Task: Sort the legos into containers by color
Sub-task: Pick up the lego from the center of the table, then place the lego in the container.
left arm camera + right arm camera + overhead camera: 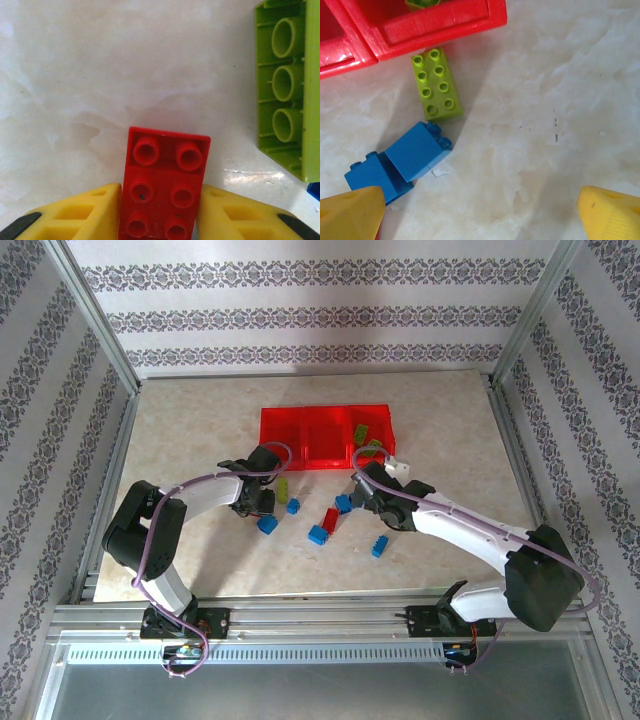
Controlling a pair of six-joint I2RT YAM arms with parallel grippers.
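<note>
Gripping a red brick (167, 170) by its flat long sides, the left pincer (160, 212) clamps plastic that is likely light, rigid and slick — the right pincer (480, 210) gapes wide.

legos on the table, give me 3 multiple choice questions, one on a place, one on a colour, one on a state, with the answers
1. In the right wrist view, the studs-up green brick lies:
A) inside a bin
B) on the table beside the tray
C) between the fingers

2. The brick between the fingers of the left gripper is:
A) blue
B) green
C) red

3. The right gripper is:
A) open
B) shut on a blue brick
C) shut on a green brick

Answers:
1 B, it lies just outside the tray's wall.
2 C, the red brick has a yellow finger against each side.
3 A, its fingers stand far apart with nothing between them.
</note>
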